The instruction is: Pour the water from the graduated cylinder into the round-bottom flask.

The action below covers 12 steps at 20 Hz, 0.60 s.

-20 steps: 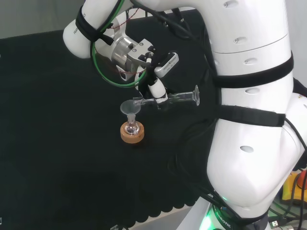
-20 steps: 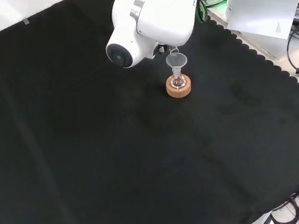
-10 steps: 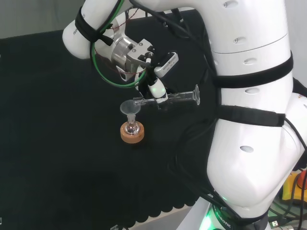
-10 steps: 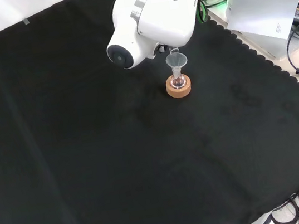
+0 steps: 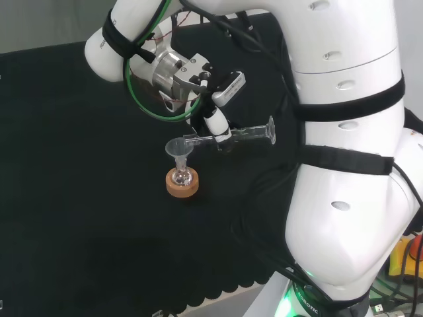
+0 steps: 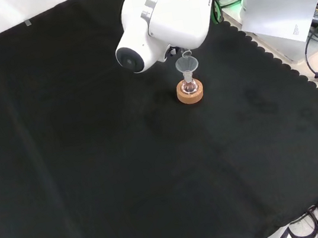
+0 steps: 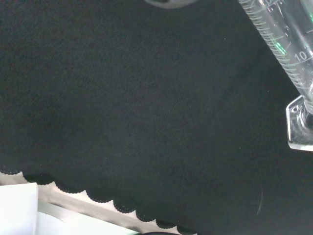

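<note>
In the head view the hand point(image 5: 218, 127) is shut on a clear graduated cylinder point(image 5: 246, 134), which lies almost level with its mouth at the left. That mouth sits over a clear funnel point(image 5: 179, 150) set in the neck of a small round-bottom flask point(image 5: 182, 177) on a cork ring point(image 5: 182, 187). In the front view the flask point(image 6: 189, 86) with its funnel point(image 6: 187, 65) stands on the cork ring point(image 6: 190, 94) just below the arm's big white link. The wrist view has the cylinder's graduated wall point(image 7: 281, 41) and its foot point(image 7: 301, 122) close up.
The black cloth's scalloped edge point(image 6: 269, 57) runs along the right of the front view, with cables and a white sheet point(image 6: 284, 13) beyond it. The arm's large white links point(image 5: 344, 152) stand at the right of the head view.
The upper arm link has shifted very slightly. The cylinder stays tipped over the funnel at about the same angle.
</note>
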{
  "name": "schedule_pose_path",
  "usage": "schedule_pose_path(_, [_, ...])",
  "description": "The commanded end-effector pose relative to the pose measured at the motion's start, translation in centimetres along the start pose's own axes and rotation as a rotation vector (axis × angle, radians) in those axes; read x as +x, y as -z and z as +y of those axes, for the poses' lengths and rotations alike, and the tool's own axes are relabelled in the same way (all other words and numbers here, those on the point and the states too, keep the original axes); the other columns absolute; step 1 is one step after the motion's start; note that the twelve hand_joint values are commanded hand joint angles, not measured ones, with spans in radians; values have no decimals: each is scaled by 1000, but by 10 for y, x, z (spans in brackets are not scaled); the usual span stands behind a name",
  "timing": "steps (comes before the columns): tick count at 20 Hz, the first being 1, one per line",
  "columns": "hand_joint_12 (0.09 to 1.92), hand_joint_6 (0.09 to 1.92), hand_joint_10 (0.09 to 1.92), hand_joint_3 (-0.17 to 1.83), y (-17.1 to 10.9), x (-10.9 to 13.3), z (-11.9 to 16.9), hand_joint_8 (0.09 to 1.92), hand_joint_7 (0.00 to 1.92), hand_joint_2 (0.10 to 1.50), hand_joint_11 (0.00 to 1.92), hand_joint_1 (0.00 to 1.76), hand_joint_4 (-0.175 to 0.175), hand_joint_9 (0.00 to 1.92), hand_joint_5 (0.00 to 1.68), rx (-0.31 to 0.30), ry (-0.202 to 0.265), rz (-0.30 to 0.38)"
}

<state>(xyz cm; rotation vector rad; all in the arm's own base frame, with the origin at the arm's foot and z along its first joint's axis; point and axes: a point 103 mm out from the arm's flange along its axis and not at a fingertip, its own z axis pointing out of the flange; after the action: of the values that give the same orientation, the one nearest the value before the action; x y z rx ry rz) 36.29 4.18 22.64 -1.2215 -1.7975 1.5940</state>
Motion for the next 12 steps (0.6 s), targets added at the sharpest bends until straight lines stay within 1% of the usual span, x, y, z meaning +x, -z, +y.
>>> schedule_pose_path(1, [743, 1222, 177, 0, -2, 3, -5, 1211, 868, 1183, 1210, 1236, -175, 1395, 837, -30, 0, -8])
schedule_pose_path(6, [743, 1222, 176, 0, -1, 5, -10, 1211, 868, 1183, 1211, 1236, -175, 1395, 836, -101, 14, -1])
schedule_pose_path(8, [742, 1223, 176, 0, -1, 4, -12, 1212, 868, 1183, 1211, 1236, -175, 1395, 836, -143, 17, 6])
schedule_pose_path(10, [741, 1223, 175, 0, -2, 2, -13, 1212, 868, 1184, 1208, 1236, -175, 1394, 836, -194, 38, 19])
schedule_pose_path(12, [740, 1223, 174, 0, -3, -1, -15, 1212, 867, 1184, 1207, 1236, -175, 1393, 836, -267, 56, 28])
